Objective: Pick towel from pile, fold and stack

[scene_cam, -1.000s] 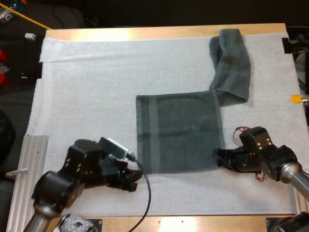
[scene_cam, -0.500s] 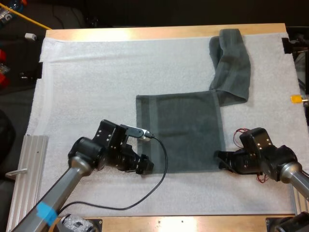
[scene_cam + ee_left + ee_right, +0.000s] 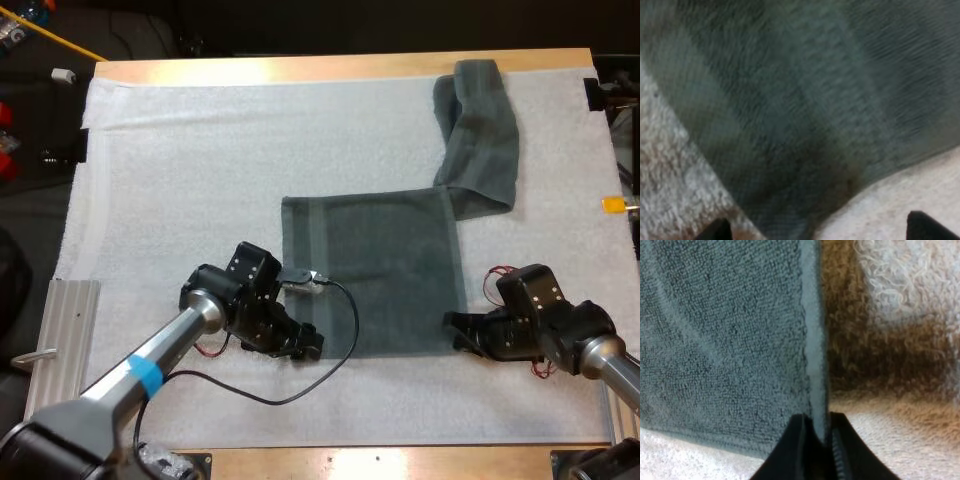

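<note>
High view: a dark grey-green spread towel lay flat as a rough square near the middle of the white mat, which covered most of the wooden tabletop. A second towel of the same colour lay as a long, rumpled strip toward the mat's far right. Its near end touched the spread towel's far right corner. The left hand sat low over the mat at the spread towel's near left corner, with its arm reaching in from the near left. The right hand sat at the spread towel's near right corner, with its arm coming in from the right.

Left wrist view: the left hand's two black fingers stood wide apart, released and gripping nothing. The corner of the spread towel lay on the mat just ahead of them, pointing into the gap between them, with bare mat on either side. Whether the tips touched the cloth could not be told.

Right wrist view: the right hand's two black fingers were drawn close together, clenched on the paler hem of the spread towel and pinching it from both sides. The cloth ran off to one side of that hem, and the mat's white loops lay on the other.
</note>
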Motion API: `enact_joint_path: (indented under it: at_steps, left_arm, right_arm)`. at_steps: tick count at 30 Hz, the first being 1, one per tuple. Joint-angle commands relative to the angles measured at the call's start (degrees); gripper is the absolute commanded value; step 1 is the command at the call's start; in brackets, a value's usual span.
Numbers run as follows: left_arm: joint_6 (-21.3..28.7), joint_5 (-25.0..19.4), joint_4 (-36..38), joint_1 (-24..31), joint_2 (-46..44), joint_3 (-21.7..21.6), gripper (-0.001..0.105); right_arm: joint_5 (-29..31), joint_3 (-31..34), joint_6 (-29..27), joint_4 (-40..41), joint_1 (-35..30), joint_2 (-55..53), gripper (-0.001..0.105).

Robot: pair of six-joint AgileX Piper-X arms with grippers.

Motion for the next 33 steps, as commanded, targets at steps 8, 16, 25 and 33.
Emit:
enact_joint_path:
  at_steps: [8, 16, 25, 33]
  left_arm:
    - [-0.4, 1.4, -1.9, -0.3, 3.1, 0.1, 0.067]
    - [-0.5, 6.0, -4.9, -0.3, 3.1, 0.1, 0.067]
    - [-1.0, 3.4, -5.4, -0.3, 3.1, 0.1, 0.027]
    - [0.8, 1.5, -2.1, -0.6, 2.7, 0.1, 0.0]
  right_arm:
    - [0.3, -0.1, -0.9, 0.3, -0.2, -0.3, 0.0]
    - [0.3, -0.1, -0.9, 0.3, -0.2, -0.3, 0.0]
    - [0.3, -0.1, -0.9, 0.3, -0.2, -0.3, 0.0]
    - [-2.3, -0.3, -3.0, 1.5, -0.2, -0.5, 0.0]
